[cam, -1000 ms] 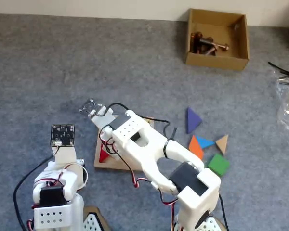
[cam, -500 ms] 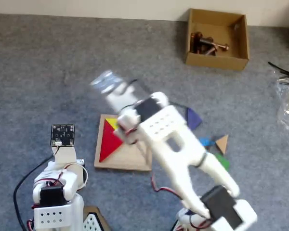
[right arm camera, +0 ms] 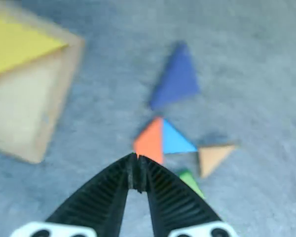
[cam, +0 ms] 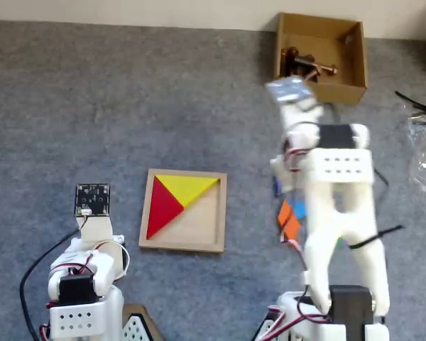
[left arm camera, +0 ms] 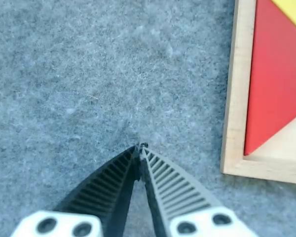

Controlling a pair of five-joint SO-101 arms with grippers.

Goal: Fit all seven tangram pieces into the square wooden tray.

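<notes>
The right tool [right arm camera: 137, 157], closed and empty, has swung from the square wooden tray [cam: 184, 246] — a red triangle [cam: 160, 207] and a yellow triangle [cam: 187, 187] lie in it — to above the orange flat piece [right arm camera: 150, 140]. The left tool [left arm camera: 139, 147] sits closed beside the tray; five pieces remain outside

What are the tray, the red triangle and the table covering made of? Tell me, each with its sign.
The tray: pale unpainted wood, matt; faint grain on the rim. The red triangle: probably painted wood, plastic possible; flat, even colour. The table covering: grey felt or short-pile carpet; fuzzy loose fibres.
</notes>
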